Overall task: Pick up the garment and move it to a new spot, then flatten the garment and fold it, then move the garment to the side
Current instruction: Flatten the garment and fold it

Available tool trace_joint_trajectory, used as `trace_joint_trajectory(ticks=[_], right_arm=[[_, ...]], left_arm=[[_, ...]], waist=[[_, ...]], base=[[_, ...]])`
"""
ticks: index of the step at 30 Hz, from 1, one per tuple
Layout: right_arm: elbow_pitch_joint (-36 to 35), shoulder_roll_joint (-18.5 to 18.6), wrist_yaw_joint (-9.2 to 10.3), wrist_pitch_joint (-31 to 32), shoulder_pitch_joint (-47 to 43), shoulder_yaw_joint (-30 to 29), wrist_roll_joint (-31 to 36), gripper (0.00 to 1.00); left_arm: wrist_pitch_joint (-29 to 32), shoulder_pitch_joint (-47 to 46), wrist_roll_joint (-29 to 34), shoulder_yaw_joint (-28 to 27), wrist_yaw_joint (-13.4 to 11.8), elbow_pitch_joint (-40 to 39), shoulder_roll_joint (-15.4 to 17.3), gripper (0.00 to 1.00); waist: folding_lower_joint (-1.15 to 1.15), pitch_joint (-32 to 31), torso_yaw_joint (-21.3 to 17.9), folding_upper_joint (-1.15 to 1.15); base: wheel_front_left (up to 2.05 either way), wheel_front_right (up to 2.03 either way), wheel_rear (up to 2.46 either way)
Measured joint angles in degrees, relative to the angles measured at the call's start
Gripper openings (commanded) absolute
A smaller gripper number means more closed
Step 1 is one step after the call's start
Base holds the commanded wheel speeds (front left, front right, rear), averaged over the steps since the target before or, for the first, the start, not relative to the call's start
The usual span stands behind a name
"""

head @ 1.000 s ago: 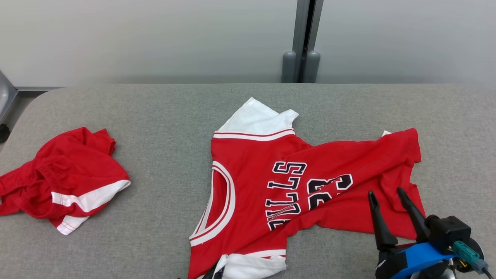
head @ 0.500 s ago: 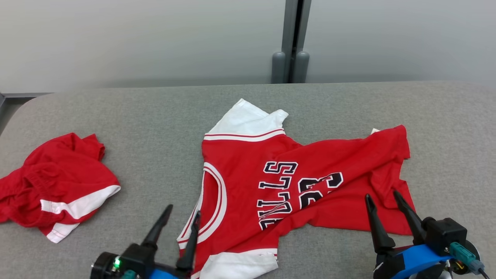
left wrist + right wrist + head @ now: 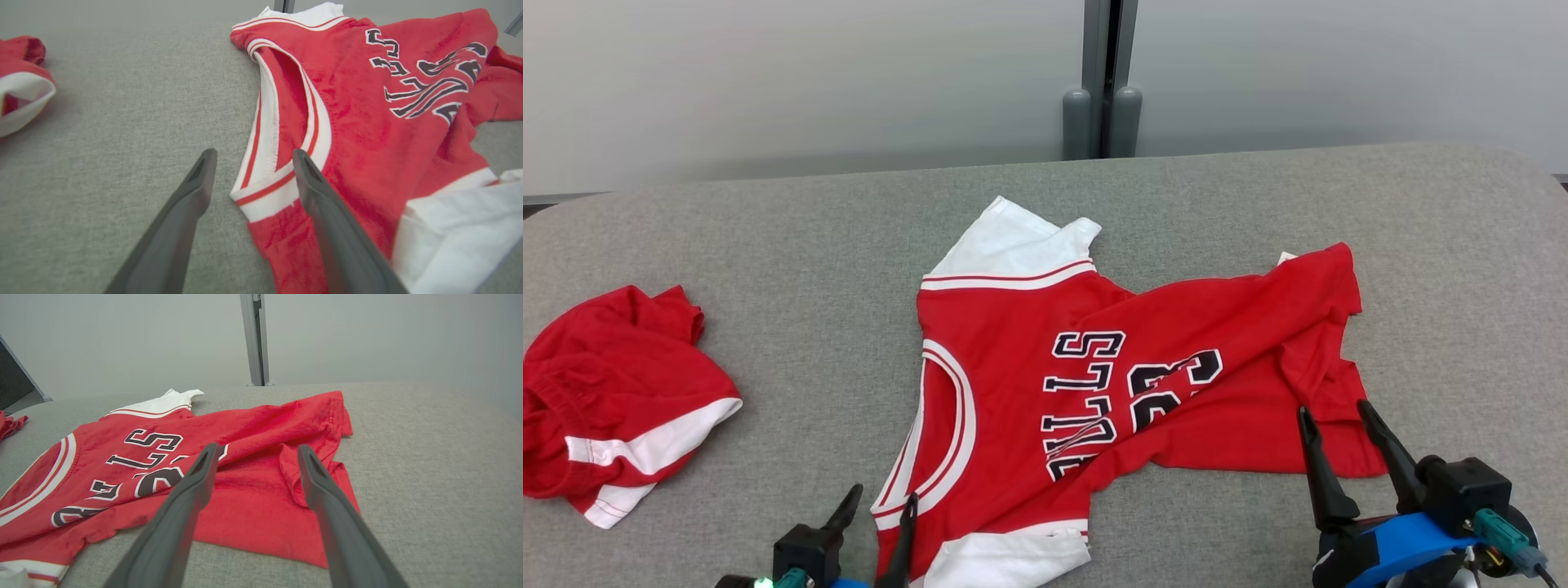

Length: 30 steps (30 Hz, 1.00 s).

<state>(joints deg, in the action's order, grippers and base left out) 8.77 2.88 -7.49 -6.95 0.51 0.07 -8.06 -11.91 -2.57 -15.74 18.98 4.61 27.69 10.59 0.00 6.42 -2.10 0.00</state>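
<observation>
- Grey fabric-covered table (image 3: 768, 245) with rounded far corners; a plain pale wall (image 3: 768, 82) stands behind it, with a grey post (image 3: 1101, 82) at the middle of the far edge.
- The garment, a red jersey (image 3: 1094, 359), lies in the middle of the table, front up. White trim, dark lettering and numerals.
- Its neck opening points to the robot's left and its hem to the right.
- One white panel sits at the far side and another at the near edge, by the bottom of the head view.
- The jersey isn't flat: a diagonal fold crosses the chest, and the hem end is rumpled.
- Left gripper (image 3: 882, 496): low at the near edge, just beside the neckband. The jaws are spread wide and hold nothing.
- In the left wrist view, the left gripper (image 3: 253, 154) has the corner of the neckband showing between its fingers. I cannot tell whether either finger touches the cloth.
- Right gripper (image 3: 1334, 408): the jaws are spread wide and empty, with the fingertips over the near right corner of the jersey.
- In the right wrist view, the right gripper (image 3: 258, 446) points along the creased hem end.
- A second red cloth (image 3: 613, 384) with a white band lies bunched at the far left of the table, well apart from the jersey.
</observation>
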Motion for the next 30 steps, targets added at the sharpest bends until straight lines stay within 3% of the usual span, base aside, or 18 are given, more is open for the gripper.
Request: trace_joint_trajectory(ticks=[11, 12, 13, 14, 21, 30], right_arm=[[0.51, 0.0, 0.0, -0.2, 0.48, 0.16, -0.02, 1.0], [0.52, 0.0, 0.0, -0.2, 0.49, 0.24, -0.07, 1.0], [0.52, 0.0, 0.0, -0.2, 0.51, 0.29, -0.09, 1.0], [0.52, -0.01, 0.0, -0.22, 0.54, 0.31, -0.09, 1.0], [0.9, 0.0, 0.0, -0.22, 0.53, -0.25, 0.05, 1.0], [0.94, 0.0, 0.0, -0.2, -0.47, -0.38, -0.18, 1.0]], left_arm=[[0.71, -0.34, -1.45, 2.12, 0.99, 5.95, -1.48, 1.0], [0.71, -0.64, -1.52, 2.31, 1.03, 6.34, -1.69, 0.73], [0.71, -1.01, -1.59, 2.54, 1.1, 6.75, -1.87, 0.24], [0.64, -1.35, -1.7, 2.87, 1.35, 7.09, -1.92, 0.0], [-0.9, -4.6, -1.83, 4.02, 1.94, 6.9, -2.19, 0.0], [-2.29, -5.85, -0.68, 3.9, 0.85, -4.88, -0.97, 0.0]], waist=[[0.0, 0.46, 0.03, 0.0], [0.0, 0.45, 0.01, 0.0], [0.0, 0.47, 0.01, 0.0], [0.0, 0.46, 0.04, 0.0], [0.0, -0.76, 0.62, 0.0], [0.0, -3.59, 2.04, 0.0]], base=[[0.0, 0.0, 0.0], [0.0, 0.0, 0.0], [0.0, 0.0, 0.0], [0.0, 0.0, 0.0], [0.0, 0.0, 0.0], [0.0, 0.0, 0.0]])
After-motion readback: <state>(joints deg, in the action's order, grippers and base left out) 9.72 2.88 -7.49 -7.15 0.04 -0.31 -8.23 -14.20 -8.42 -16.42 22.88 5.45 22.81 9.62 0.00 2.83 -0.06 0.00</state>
